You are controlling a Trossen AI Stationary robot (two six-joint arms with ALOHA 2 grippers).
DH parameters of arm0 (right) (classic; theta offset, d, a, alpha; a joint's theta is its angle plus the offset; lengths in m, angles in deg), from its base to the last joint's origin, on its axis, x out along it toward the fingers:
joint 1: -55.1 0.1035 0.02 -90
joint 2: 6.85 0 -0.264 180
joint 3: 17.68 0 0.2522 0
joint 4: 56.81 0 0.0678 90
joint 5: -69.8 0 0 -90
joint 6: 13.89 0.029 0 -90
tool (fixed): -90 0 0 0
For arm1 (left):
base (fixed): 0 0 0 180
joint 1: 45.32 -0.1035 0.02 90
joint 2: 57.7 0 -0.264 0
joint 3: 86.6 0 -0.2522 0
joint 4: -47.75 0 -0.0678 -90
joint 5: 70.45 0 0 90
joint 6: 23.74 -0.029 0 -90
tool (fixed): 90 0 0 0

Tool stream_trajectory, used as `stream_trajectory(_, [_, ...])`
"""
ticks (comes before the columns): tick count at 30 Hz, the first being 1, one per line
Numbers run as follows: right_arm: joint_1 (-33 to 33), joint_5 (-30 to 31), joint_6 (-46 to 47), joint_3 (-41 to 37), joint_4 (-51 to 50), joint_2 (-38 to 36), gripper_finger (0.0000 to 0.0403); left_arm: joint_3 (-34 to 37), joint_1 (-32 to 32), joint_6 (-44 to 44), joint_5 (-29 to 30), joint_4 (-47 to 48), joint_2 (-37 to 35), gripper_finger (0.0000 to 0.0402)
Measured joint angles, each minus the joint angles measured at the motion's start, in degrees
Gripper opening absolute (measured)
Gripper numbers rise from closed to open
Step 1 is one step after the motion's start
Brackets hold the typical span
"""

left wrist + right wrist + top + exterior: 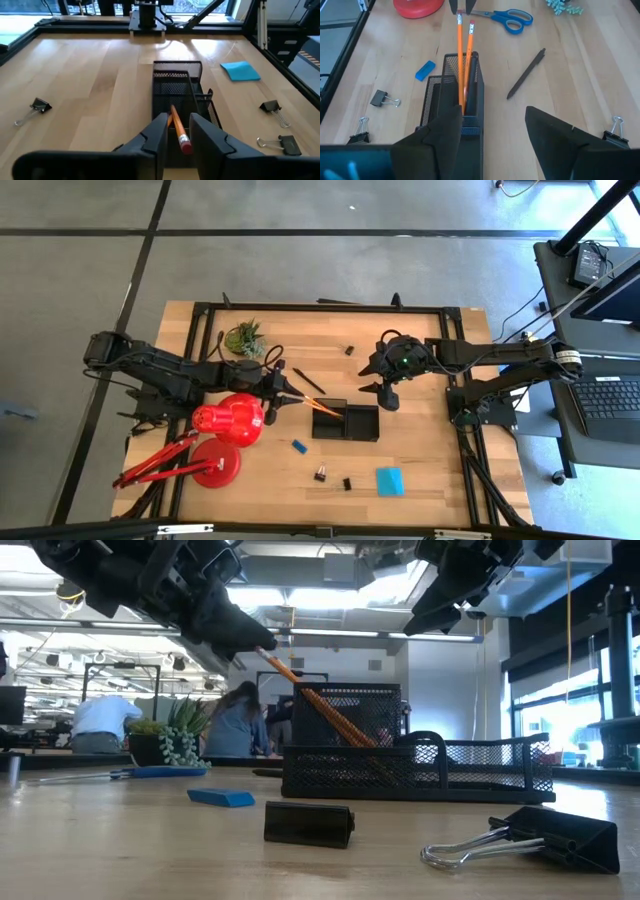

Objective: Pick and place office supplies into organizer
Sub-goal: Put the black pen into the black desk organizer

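Orange-yellow pencil [176, 128], judged light, rigid and slick, has just been let go near its eraser end by the left gripper [177, 135], tip inside the organizer [346, 423]; right gripper [492, 131] hangs wide open just beside the organizer.

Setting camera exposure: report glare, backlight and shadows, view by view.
Low view: ceiling lights and windows leave the left gripper a dark silhouette. Left wrist view: window glare streaks the table beyond the organizer. Right wrist view: even light, no glare on the pen. High view: even, no glare.
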Motion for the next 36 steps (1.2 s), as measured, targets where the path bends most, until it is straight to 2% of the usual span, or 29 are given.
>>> stream_trajectory(6, [-0.01, 0.0, -0.08, 0.0, -0.01, 0.0, 0.0221, 0.0, 0.02, -3.86, 0.73, 0.19, -4.27, 0.0091])
stream_trajectory(14, [-0.01, 0.02, -1.36, 0.0, -0.01, 0.0, 0.0221, 0.0, 0.02, -10.48, 10.43, 9.58, -13.47, 0.0098])
stream_trajectory(17, [-0.01, 0.02, -1.32, 0.0, -0.01, 0.0, 0.0221, 0.0, -0.31, -7.36, 15.98, 14.08, -14.84, 0.0098])
stream_trajectory(19, [-0.01, 0.02, -1.23, 0.0, -0.01, 0.0, 0.0221, 0.0, -1.25, -4.02, 17.14, 17.27, -14.94, 0.0098])
stream_trajectory(22, [-0.01, 0.02, -1.19, 0.0, -0.01, 0.0, 0.0221, 0.0, -2.13, -1.22, 16.97, 20.32, -13.53, 0.0098])
stream_trajectory(26, [-0.01, 0.02, -1.28, 0.0, 0.07, 0.0, 0.0221, 0.0, -3.65, -1.97, 15.54, 20.1, -10.03, 0.0098])
stream_trajectory(36, [0.01, 0.02, 0.45, 0.07, 1.63, 1.86, 0.0221, -0.95, -13.72, -2.51, 4.28, 20.31, -1.49, 0.0099])
